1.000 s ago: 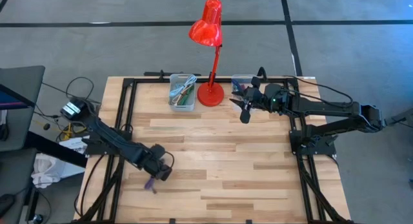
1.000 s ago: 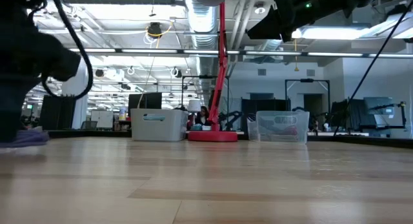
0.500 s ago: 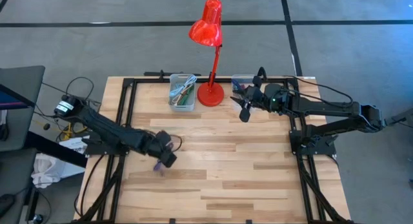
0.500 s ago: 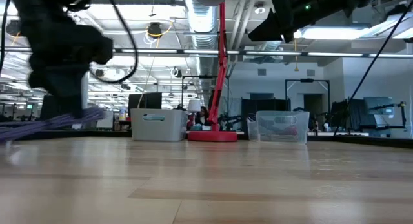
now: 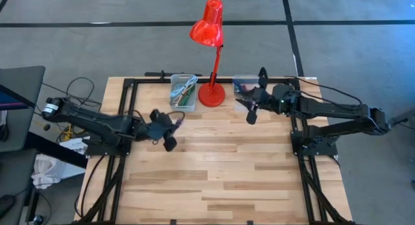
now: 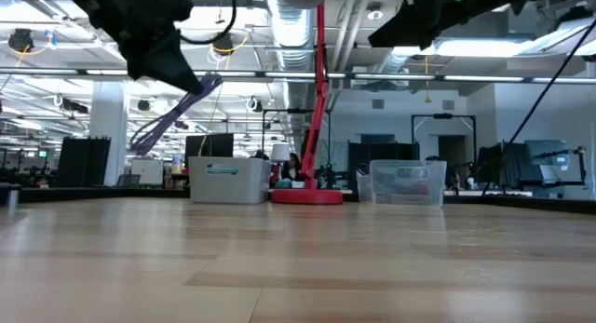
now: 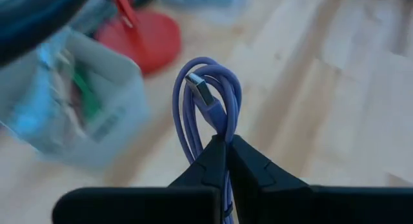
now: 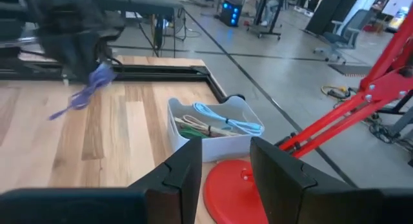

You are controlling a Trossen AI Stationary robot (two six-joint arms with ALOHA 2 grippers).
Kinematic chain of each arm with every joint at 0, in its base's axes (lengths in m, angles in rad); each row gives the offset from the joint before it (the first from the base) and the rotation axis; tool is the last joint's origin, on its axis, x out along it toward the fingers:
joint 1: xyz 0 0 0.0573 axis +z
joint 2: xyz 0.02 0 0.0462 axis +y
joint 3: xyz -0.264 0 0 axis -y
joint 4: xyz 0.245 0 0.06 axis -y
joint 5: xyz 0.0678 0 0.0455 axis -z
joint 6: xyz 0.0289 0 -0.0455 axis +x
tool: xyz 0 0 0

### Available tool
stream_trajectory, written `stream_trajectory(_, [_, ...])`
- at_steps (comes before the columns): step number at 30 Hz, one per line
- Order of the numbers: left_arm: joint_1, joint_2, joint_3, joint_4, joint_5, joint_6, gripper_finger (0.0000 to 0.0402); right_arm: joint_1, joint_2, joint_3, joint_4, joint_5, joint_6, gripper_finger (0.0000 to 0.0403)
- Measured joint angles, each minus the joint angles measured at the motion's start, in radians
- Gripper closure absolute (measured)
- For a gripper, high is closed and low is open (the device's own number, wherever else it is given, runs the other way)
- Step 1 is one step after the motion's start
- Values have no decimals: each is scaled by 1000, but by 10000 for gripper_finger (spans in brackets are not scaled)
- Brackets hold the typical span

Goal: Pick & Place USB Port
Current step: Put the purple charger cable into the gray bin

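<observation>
My left gripper [image 5: 170, 128] hangs above the table's left half, a little short of the clear bin of cables [image 5: 183, 92], and is shut on a coiled purple USB cable [image 7: 208, 104]. The cable's metal plug [image 7: 199, 90] sticks out past the fingertips. From table height, the cable [image 6: 177, 114] is in the air, well above the wood. My right gripper [image 5: 246, 100] is open and hovers by the far edge, right of the red lamp's base [image 5: 211, 93], over a second clear bin [image 5: 243, 84]. Its wrist view looks across at the cable [image 8: 90, 88]. My left gripper [image 7: 226, 145] pinches several strands of the coiled cable [image 7: 222, 130] between its two fingers. The loops and the plug stand out beyond the fingertips. The bundle is lifted clear of the table, and its free end [image 6: 144, 141] trails slack below the gripper.
The red desk lamp [image 5: 209, 30] stands at the far edge between the two bins, its pole rising over the table. The bin of cables [image 8: 216, 124] holds green, white and light blue cords. Bare wood [image 5: 227, 173] fills the middle and near part of the table.
My left gripper has risen from the table's near left part and travelled toward the far edge, nearing the bin of cables. It stayed shut on the purple cable, which lay low at the table and now hangs clear, high above it.
</observation>
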Motion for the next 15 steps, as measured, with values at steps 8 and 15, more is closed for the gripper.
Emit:
stream_trajectory(8, [166,-33,0,201,-54,328,394,7,-82,0,-143,1,25,278])
stream_trajectory(15, [389,-13,2,390,-17,507,394,44,-143,0,-207,14,35,278])
